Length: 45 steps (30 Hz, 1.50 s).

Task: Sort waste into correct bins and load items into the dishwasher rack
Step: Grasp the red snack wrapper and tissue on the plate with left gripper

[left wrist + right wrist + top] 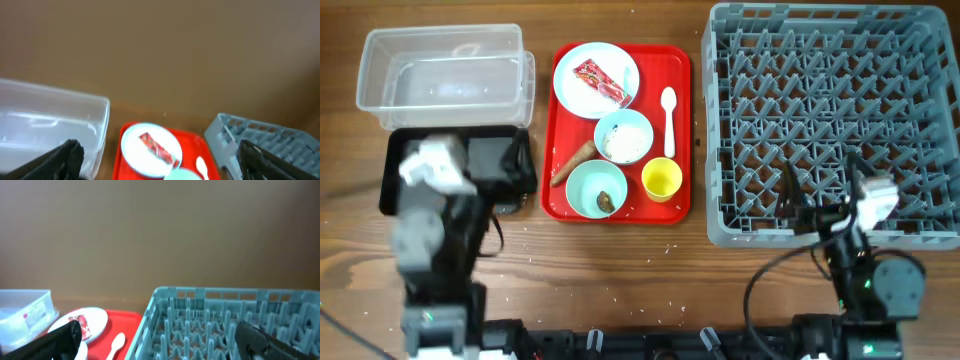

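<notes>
While left fingers [59, 161] and right fingers [61, 338] gape apart, wood-grain table [620, 268] flecked white, brown wall [160, 50] behind.

The black-and-grey left arm [425, 240] rises from the near edge of the tabletop, folded, with its white-capped wrist aimed forward and roughly level. Its black two-finger left end effector [159, 162] is spread wide and holds nothing. The right arm [855, 265] is posed alike, and the right end effector [160, 340] gapes wide, also empty.
</notes>
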{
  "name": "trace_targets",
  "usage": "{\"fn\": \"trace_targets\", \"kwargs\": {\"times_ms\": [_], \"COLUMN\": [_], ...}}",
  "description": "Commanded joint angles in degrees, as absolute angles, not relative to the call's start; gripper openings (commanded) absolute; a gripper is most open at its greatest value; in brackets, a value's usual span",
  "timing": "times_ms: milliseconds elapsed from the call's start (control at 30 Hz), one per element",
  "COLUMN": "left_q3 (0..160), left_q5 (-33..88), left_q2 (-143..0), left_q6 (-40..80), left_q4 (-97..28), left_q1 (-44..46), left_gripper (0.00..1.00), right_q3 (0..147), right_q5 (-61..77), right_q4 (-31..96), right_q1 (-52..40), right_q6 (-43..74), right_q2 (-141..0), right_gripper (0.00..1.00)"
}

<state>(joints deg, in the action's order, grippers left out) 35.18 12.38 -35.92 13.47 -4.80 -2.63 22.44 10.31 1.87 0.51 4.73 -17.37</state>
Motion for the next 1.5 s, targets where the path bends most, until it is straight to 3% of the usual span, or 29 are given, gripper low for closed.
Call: {"fn": "trace_targets", "kwargs": {"times_ms": [0,167,333,467,633,1200,1267,1300,1400,1433,1467], "left_q3": [54.68,90.96,112.46,112.73,112.51,112.51,112.51,112.51,112.51,112.51,112.51], "left_q5": [19.46,21.8,19.84,15.77,19.46,9.72,8.27,7.55,6.72,6.72,6.7], "left_q2": [-53.1,-83.13,-105.47,-114.34,-120.62,-139.59,-141.23,-141.58,-142.32,-142.3,-142.08], "left_q6": [5.63,-5.54,-17.98,-22.11,-22.15,-24.1,-24.03,-24.03,-23.83,-23.27,-22.35], "left_q4": [-15.46,-42.98,-58.5,-56.25,-50.48,-40.49,-40.49,-40.6,-41.1,-41.12,-41.12], "left_q1": [-2.35,0.01,5.98,8.97,9.5,12.27,12.43,12.43,12.43,12.43,12.43], "left_gripper": [0.99,1.0,1.0,1.0,1.0,1.0,0.86,0.71,0.13,0.04,0.04], "right_q3": [33.61,54.43,66.0,66.0,66.0,65.98,65.98,65.98,65.98,66.0,65.98], "right_q5": [12.19,12.23,12.84,16.88,20.14,20.03,20.03,20.05,20.03,20.05,20.03], "right_q4": [8.75,30.02,44.14,44.84,46.59,47.57,47.64,47.7,47.68,47.68,47.68], "right_q1": [0.27,0.27,0.27,0.27,0.27,0.27,0.27,0.27,0.27,0.27,0.27], "right_q6": [4.6,4.49,4.47,4.69,4.45,3.01,3.03,3.05,3.14,3.14,3.16], "right_q2": [-26.44,-44.31,-59.61,-67.35,-73.25,-74.06,-74.06,-74.06,-74.06,-74.06,-74.06], "right_gripper": [1.0,1.0,1.0,1.0,1.0,1.0,1.0,1.0,1.0,1.0,1.0]}}
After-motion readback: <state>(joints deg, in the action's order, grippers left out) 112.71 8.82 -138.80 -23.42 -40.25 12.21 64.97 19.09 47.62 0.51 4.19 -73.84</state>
